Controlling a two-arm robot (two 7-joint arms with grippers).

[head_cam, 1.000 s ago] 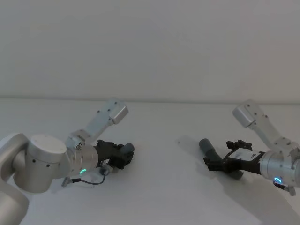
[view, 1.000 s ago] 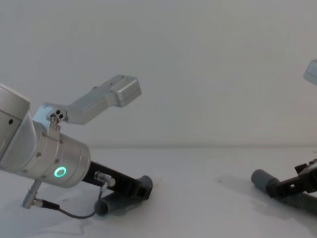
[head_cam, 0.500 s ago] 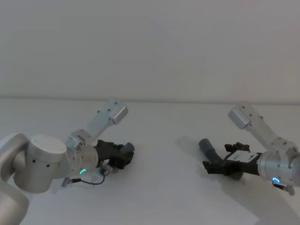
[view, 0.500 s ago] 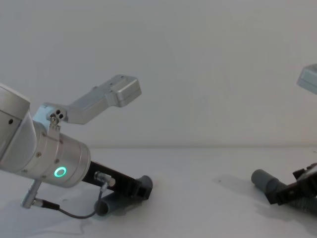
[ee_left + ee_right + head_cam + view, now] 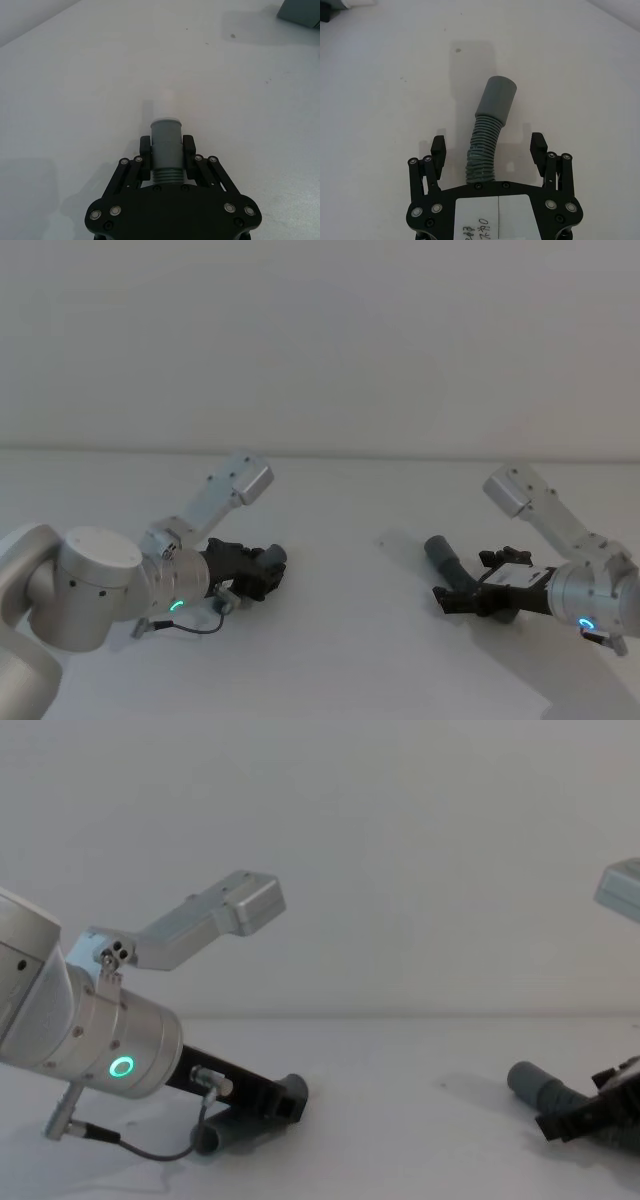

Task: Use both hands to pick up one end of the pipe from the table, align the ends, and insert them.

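Between the right gripper's [image 5: 488, 144] widely spread fingers [image 5: 438, 146] lies the corrugated hose [image 5: 484, 150], touching neither of them. Its smooth cuff [image 5: 496, 96] points out past the fingertips over the white table [image 5: 380, 100]. Compared with a second ago, this gripper has sunk lower toward the table in the chest view, and its fingers now stand clear of the hose. The hose and cuff lie where they lay before.

Just past the left gripper's [image 5: 166, 146] fingertips juts the collar end of the short tube [image 5: 166, 137]. The jaws are closed tight on the tube from both sides, low at the table. This gripper and its tube have not shifted over the same second. In the head view the two grippers are well apart.

Behind the right gripper's fingers, on its black body, sits a white label [image 5: 497, 210] with handwritten marks, perhaps digits, which I cannot read with certainty. A green ring light [image 5: 121, 1067] glows on the left wrist.
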